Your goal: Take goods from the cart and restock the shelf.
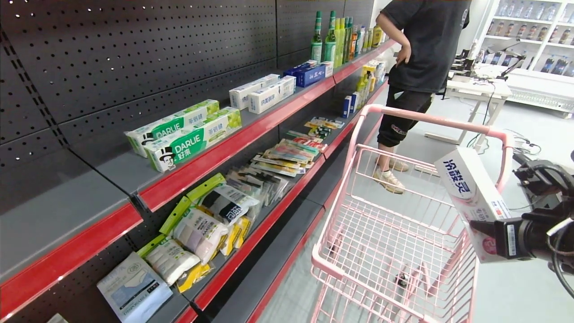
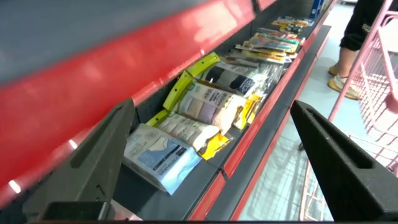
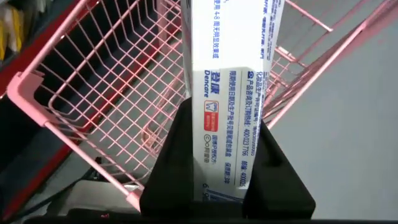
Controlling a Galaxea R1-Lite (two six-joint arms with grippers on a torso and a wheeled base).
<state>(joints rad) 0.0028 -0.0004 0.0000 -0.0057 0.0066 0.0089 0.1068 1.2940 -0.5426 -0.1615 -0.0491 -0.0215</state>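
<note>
right tool (image 1: 486, 235) clamps the toothpaste box (image 1: 468, 188) by its lower end above the cart (image 1: 430, 117) rim; it seems a light, stiff carton that likely dents, so pinch the flat faces. left tool (image 2: 212, 109) gapes beside the shelf (image 2: 124, 81).

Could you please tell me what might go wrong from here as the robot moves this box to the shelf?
1. The right gripper holds the white box near one end, so its long free part could tilt or slip in the grip.
2. The box sits close by the pink cart's handle and might clip it when swung across to the shelf.
</note>
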